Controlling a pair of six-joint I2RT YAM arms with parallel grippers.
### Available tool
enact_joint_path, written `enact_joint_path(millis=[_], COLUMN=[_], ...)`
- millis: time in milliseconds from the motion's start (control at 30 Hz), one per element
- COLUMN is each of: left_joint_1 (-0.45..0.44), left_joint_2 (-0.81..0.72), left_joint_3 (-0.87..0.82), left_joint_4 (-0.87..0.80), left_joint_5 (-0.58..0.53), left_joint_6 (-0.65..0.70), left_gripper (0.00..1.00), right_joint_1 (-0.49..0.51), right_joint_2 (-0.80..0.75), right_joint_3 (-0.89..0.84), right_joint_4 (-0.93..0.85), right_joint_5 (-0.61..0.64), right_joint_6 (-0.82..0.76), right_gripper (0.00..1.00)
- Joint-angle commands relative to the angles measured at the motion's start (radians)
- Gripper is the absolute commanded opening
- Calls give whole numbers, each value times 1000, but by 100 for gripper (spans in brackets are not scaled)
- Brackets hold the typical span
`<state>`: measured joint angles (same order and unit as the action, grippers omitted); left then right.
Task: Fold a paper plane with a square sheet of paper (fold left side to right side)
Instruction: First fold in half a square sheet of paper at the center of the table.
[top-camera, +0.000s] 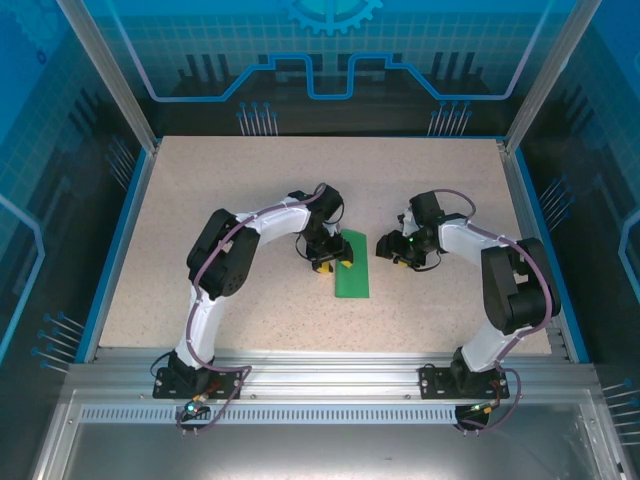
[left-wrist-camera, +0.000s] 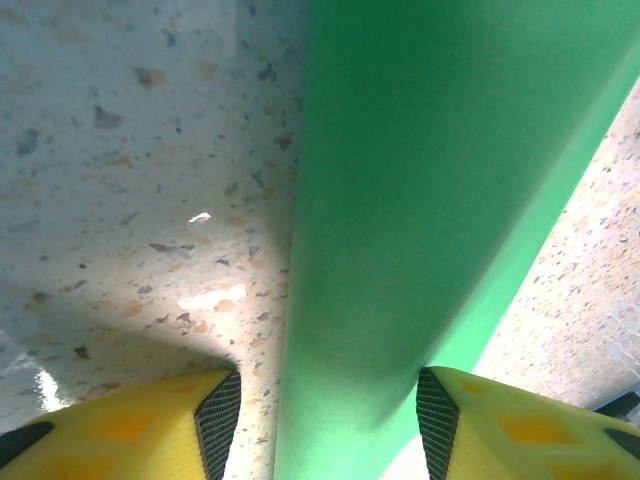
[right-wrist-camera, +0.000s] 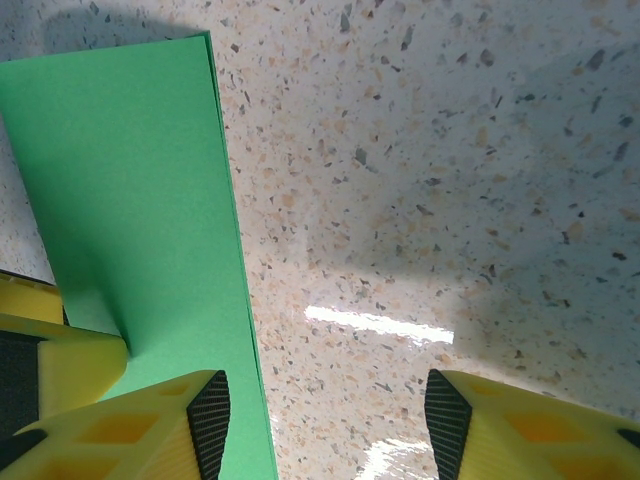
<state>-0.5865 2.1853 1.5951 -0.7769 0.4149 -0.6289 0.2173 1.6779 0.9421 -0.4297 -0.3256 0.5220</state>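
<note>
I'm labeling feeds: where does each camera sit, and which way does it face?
Top: above and behind, looking down on the table, both arms showing.
Left wrist: faces down past the left claw onto the green paper.
Right wrist: faces down past the right claw onto the paper's edge and table.
Shared: both wrist views catch the paper.

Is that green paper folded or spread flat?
Folded. The square sheet of paper lies as a narrow rectangle, and the right wrist view shows doubled layers along its long edge.
</note>
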Motion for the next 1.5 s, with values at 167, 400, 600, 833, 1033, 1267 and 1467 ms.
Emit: enact_joint_path(millis=[167,400,600,833,1033,1267,1467], left_joint_1=[-44,-45,-45,-44,-45,-45,-45], left_joint_2=[89,87,84,85,88,89,92], left_joint_3=[-24,-24,-26,-27,-29,-28,-29], left_joint_4=[-15,-15,-15,-12,-8,-3,1], left_joint_5=[-22,-27,-30,-30,-33,-41,-41], left_joint_6=[14,11,11,7,0,-8,-12], left_gripper=[56,56,56,56,56,57,57], right_joint_1=[0,13,43,58,58,45,38], right_joint_2=[26,39,61,74,63,24,15], right_joint_3=[-2,1,1,12,12,2,0], right_joint_4=[-8,12,49,45,35,25,21], right_joint_5=[-31,-82,-139,-136,-119,-92,-102], right_joint_6=[-4,8,30,32,35,38,35], right_gripper=[57,51,38,35,35,35,35])
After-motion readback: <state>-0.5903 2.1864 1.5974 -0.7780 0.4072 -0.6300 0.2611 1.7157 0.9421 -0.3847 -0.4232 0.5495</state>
